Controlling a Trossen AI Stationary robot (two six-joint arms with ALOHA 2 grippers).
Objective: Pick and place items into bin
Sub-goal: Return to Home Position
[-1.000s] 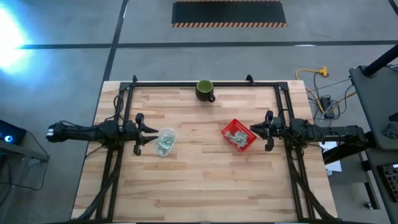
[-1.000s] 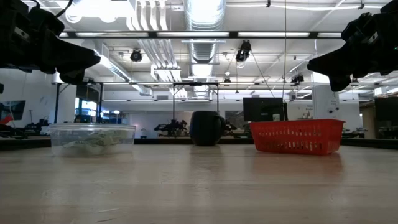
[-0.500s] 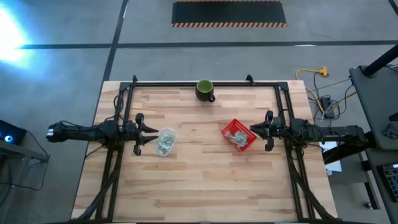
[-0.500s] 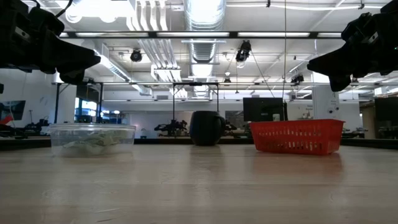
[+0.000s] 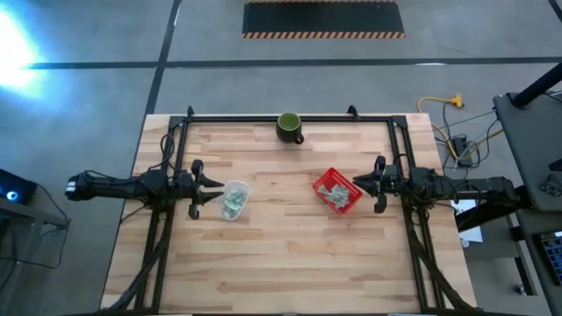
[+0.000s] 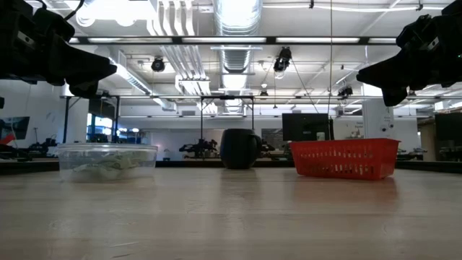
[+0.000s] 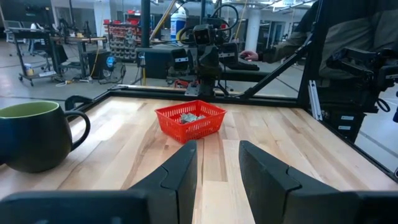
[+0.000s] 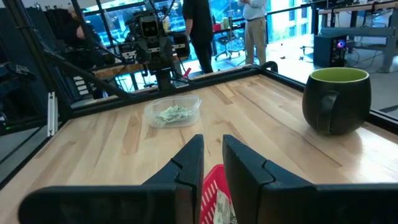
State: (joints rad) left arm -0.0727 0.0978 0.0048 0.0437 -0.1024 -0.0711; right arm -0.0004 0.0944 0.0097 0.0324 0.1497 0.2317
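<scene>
The pale green-and-white wrapped packets [image 5: 232,203] lie in two heaps. One fills a clear oblong plastic bin [image 5: 239,187] just in front of the left end effector [image 5: 213,184]. The other sits in a red mesh plastic basket [image 5: 321,178] just in front of the right end effector [image 5: 358,183]. Both end effectors hover above the light wooden surface [image 5: 281,254], each with its fingers a narrow gap apart and holding nothing. The packets look flat, crinkled and jumbled. A dark green ceramic mug [image 5: 289,127] stands at the far edge, well apart.
</scene>
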